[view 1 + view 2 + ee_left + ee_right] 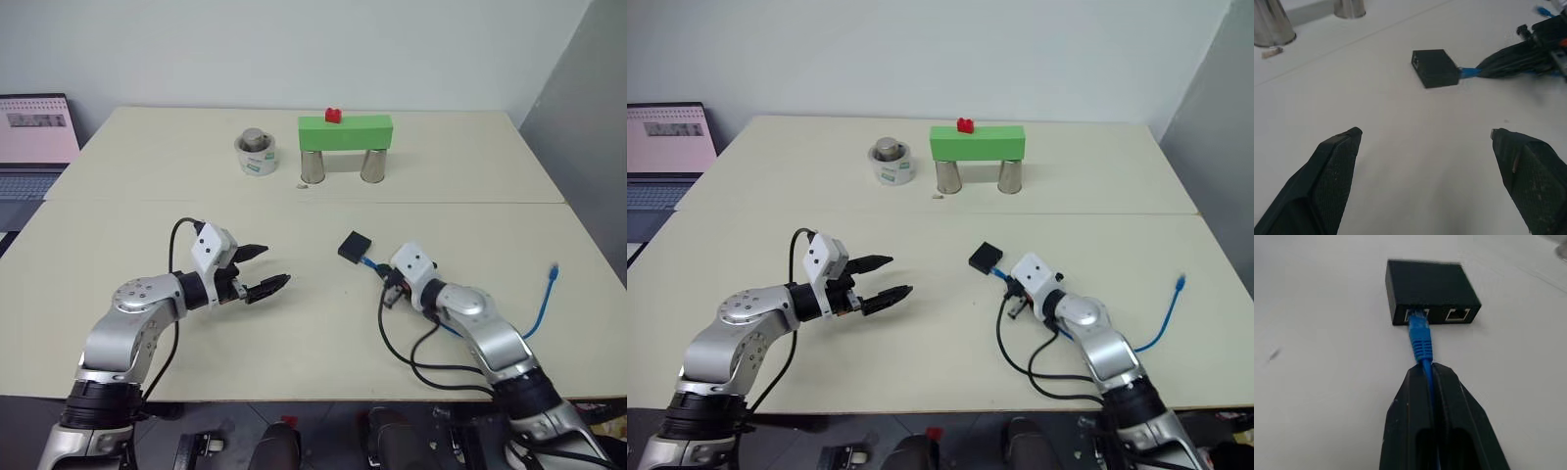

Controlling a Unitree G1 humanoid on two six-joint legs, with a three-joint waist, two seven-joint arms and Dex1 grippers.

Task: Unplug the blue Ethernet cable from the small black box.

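The right gripper [1426,369] pinches the thin bright blue Ethernet cable [1421,340] just behind its plug, still seated in the small matte black rectangular box [1427,286] on the cream table [294,323]. Nearby, the left gripper [266,267] hovers spread wide, empty

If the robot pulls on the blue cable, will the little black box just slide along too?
Probably. The small black box looks light and sits loose on the smooth table, with the open left gripper not holding it. The blue Ethernet cable, pinched by the right gripper, looks bendy, so it likely flexes first.
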